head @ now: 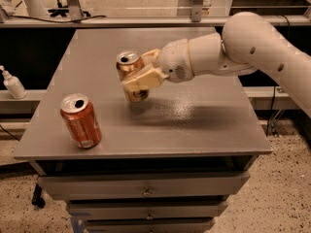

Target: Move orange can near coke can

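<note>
The gripper [137, 70] is pinching the orange can [127, 64] and holding it just over the middle of the table [204, 125], so the pickup is looking done, while the coke can [81, 121] is standing well apart near the front left edge, awaiting the carry and set-down.

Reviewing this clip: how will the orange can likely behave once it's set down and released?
Held above the table by the end effector, the orange can looks tilted, so it may wobble or tip on release. Its top looks opened: probably light, easily dented.
</note>
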You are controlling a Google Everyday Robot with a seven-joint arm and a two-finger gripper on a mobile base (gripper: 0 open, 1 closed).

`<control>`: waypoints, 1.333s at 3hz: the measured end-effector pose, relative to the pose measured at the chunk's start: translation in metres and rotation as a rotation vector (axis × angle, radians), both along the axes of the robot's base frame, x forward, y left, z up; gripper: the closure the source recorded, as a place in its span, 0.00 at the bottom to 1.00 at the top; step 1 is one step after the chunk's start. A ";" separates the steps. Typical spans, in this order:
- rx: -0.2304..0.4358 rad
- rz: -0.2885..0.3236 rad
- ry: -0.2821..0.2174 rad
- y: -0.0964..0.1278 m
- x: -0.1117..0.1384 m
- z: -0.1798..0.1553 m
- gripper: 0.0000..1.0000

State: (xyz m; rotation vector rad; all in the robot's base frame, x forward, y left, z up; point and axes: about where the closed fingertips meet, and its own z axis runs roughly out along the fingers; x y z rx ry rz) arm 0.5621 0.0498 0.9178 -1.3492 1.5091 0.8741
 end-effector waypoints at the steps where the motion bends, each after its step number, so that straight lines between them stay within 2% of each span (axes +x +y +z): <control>1: -0.032 0.064 0.004 0.015 -0.024 -0.014 1.00; 3: 0.006 0.159 0.050 0.040 -0.057 -0.030 1.00; 4: 0.039 0.189 0.075 0.046 -0.068 -0.030 1.00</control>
